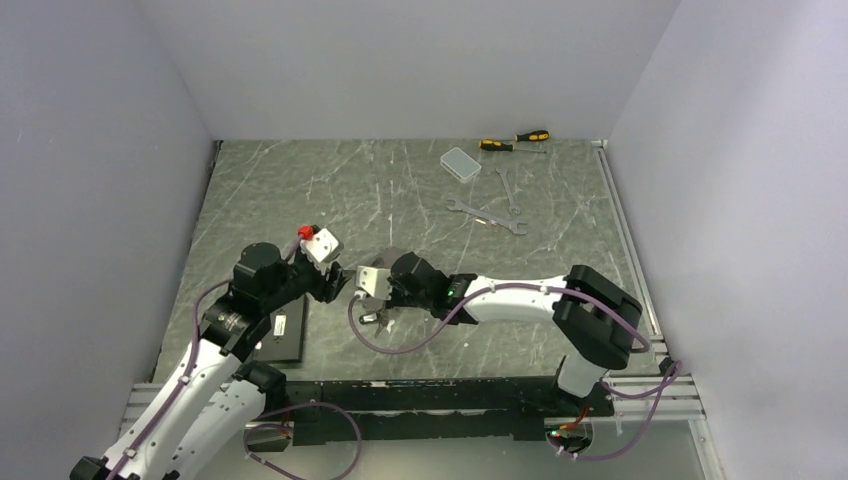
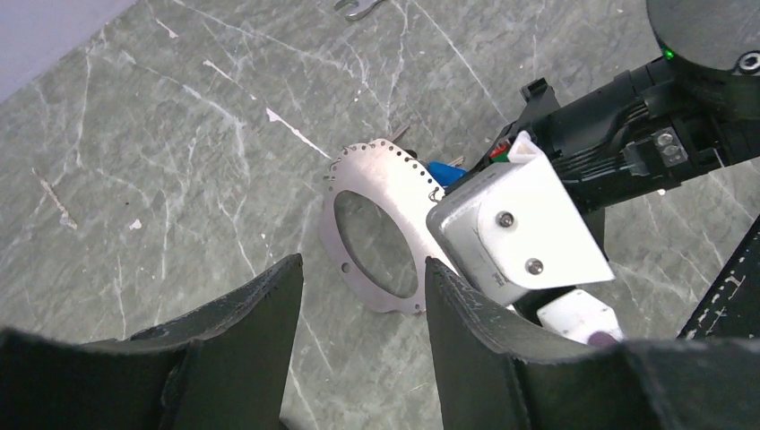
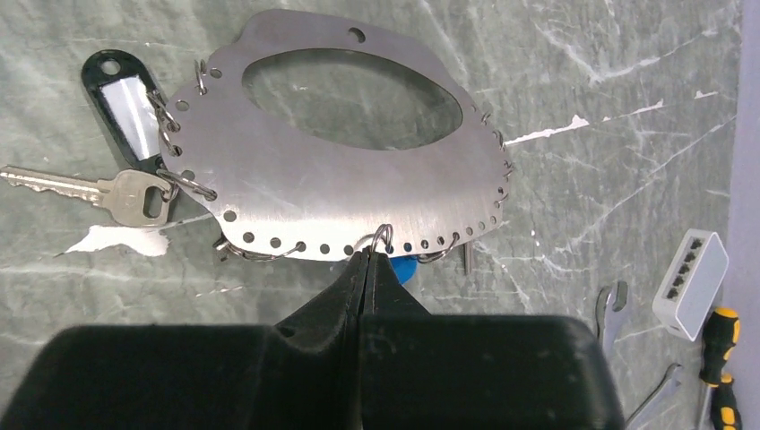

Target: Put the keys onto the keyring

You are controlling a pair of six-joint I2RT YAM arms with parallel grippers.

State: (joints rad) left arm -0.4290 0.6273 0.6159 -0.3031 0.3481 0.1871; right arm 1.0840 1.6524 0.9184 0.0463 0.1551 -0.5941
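Table [image 1: 400,190]: grey-green marble pattern, closed in by plain white walls on three sides.
Writing: none can be read; the black tag [image 3: 125,94] has a plain white insert.
Keyring [image 3: 341,193]: one flat silver plate with a large oval cut-out, a row of small holes along its rim and several thin wire loops through them.
Keyring place: flat on the table at near centre, between the two grippers; in the left wrist view it is partly under the right wrist's camera.
Keys: one silver key [image 3: 99,190] hangs on a loop at the rim beside the tag. One blue key [image 3: 403,267] is mostly hidden under the near edge.
Right gripper [image 3: 367,260]: fingers pressed together, tips at a small wire loop on the near rim; whether they pinch it is unclear.
Left gripper [image 2: 363,296]: fingers part open, nothing between them, just short of the plate.
Wrenches [image 1: 485,215]: two, far right of the table.
Screwdrivers [image 1: 515,140]: two, yellow and black handles, at the far edge.
Box [image 1: 460,163]: one, pale, near the screwdrivers.
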